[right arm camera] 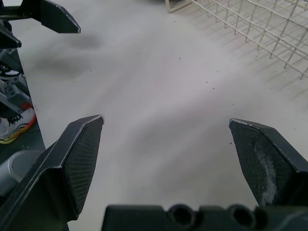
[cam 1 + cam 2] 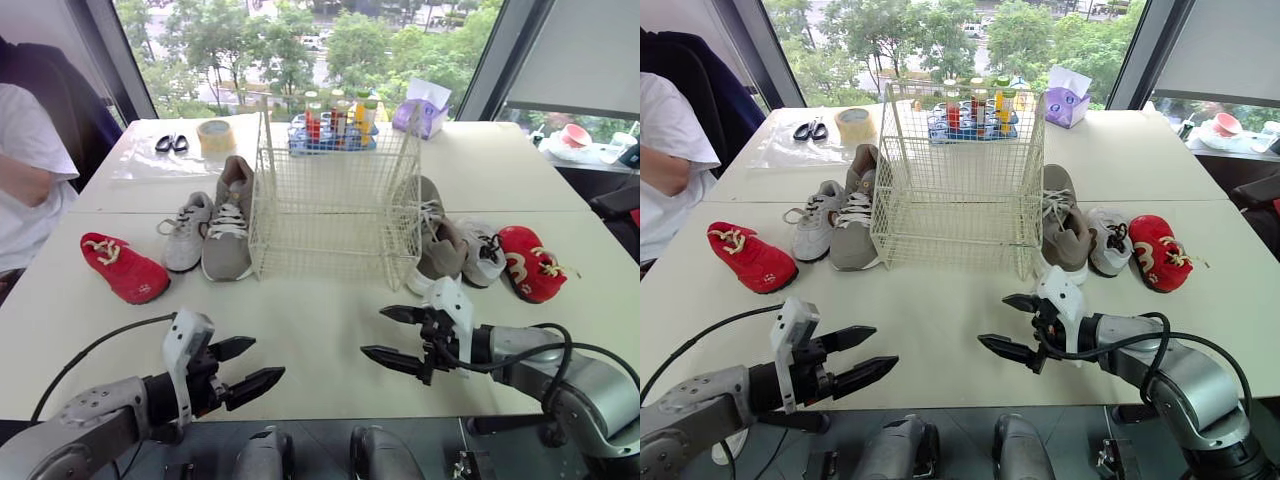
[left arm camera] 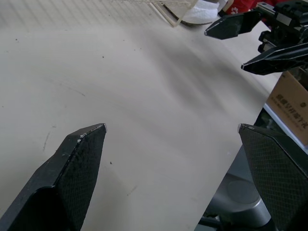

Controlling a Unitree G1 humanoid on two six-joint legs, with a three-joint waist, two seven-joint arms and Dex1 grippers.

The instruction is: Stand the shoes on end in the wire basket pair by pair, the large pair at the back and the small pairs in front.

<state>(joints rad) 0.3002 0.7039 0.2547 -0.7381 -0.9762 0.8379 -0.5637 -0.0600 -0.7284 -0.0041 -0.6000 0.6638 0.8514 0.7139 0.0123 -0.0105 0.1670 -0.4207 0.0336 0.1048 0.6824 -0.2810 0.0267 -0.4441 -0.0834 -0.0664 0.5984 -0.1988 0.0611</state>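
An empty white wire basket (image 2: 335,185) stands mid-table. On its left lie a large tan shoe (image 2: 230,220), a small grey shoe (image 2: 188,232) and a small red shoe (image 2: 125,268). To the basket's right lie the other large tan shoe (image 2: 437,240), a small grey-white shoe (image 2: 483,252) and a red shoe (image 2: 530,262). My left gripper (image 2: 268,358) hovers open and empty over the bare near table, pointing right. My right gripper (image 2: 372,331) is open and empty too, pointing left towards it. Both stand well short of the basket and shoes.
A person in a white shirt (image 2: 30,170) sits at the table's left. Behind the basket are a tape roll (image 2: 215,135), scissors (image 2: 172,143), a blue tray of bottles (image 2: 335,125) and a purple tissue box (image 2: 422,112). A cardboard box (image 3: 291,103) sits below the table's front edge.
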